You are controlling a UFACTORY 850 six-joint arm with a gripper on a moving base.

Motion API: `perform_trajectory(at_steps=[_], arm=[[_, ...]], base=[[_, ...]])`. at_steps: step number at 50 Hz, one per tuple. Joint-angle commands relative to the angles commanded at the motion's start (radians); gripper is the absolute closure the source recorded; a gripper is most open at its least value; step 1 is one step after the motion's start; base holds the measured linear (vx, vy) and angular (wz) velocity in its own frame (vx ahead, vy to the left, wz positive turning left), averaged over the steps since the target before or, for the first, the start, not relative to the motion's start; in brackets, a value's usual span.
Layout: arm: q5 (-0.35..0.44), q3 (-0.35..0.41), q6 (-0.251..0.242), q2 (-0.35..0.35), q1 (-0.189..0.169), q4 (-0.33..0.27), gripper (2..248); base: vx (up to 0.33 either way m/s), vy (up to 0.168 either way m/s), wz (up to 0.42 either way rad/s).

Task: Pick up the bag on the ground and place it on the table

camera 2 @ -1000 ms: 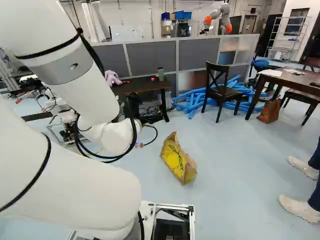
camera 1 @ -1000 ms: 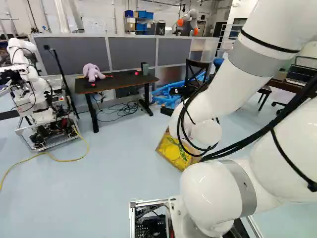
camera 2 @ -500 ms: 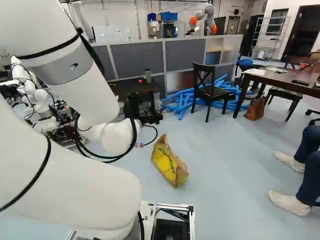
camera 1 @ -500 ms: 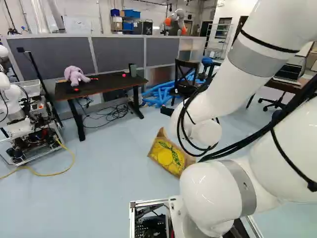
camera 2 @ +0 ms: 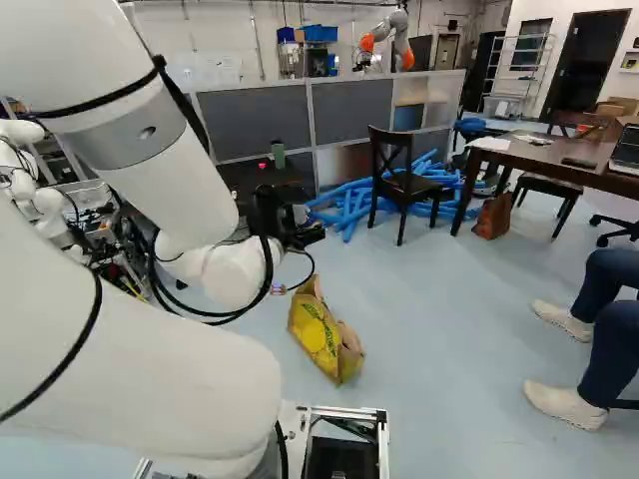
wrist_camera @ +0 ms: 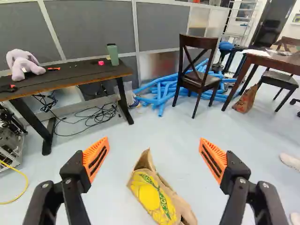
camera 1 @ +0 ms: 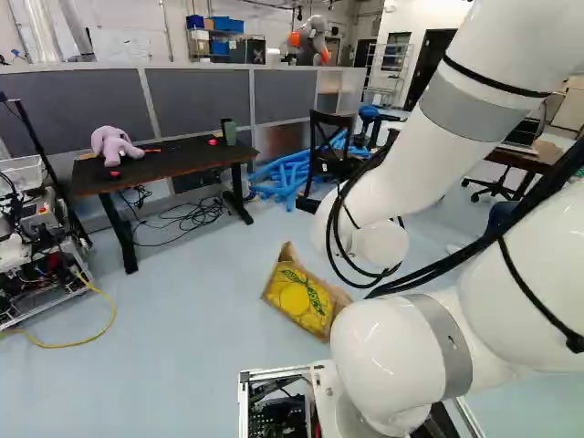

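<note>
In the right base view my gripper [camera 2: 287, 226] shows as a dark shape beyond the arm's white wrist. The wrist view has the gripper [wrist_camera: 153, 157] with its two orange-padded fingers wide apart, nothing held. A brown paper bag with a yellow print [wrist_camera: 157, 197] lies on the floor, seen between and below the fingers, not touched by them. The same bag [camera 1: 306, 292] is partly behind the arm in the left base view. A black-topped desk [camera 1: 173, 166] stands farther off, bearing a purple plush toy [camera 1: 113, 144] and a green cup [camera 1: 228, 131].
Blue foam tubes [camera 2: 349, 207] lie behind a dark chair [camera 2: 401, 185]. A brown table [camera 2: 544, 155] stands right of it, a brown leather-like bag [camera 2: 493, 215] near its leg. A seated person's legs [camera 2: 609, 329] are at the right. Another robot [camera 1: 36, 246] stands at left.
The base has turned rightward, so the room has shifted left in both base views. The arm keeps its pose over its lowest joint. The bag lies on the same spot of floor.
</note>
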Motion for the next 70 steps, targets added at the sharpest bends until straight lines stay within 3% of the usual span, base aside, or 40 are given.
perform_trajectory(at_steps=[19, 36, 51, 70], arm=[[0.000, 0.000, 0.000, 0.000, 0.000, 0.000, 3], [-0.009, -0.054, 0.000, -0.063, -0.015, 0.000, 3], [-0.042, -0.116, 0.000, -0.133, -0.022, 0.000, 3], [-0.101, -0.222, 0.000, -0.289, -0.028, -0.006, 3]], base=[[0.108, -0.047, -0.005], [0.019, -0.009, -0.003], [0.000, 0.000, 0.000], [0.000, 0.000, 0.000]])
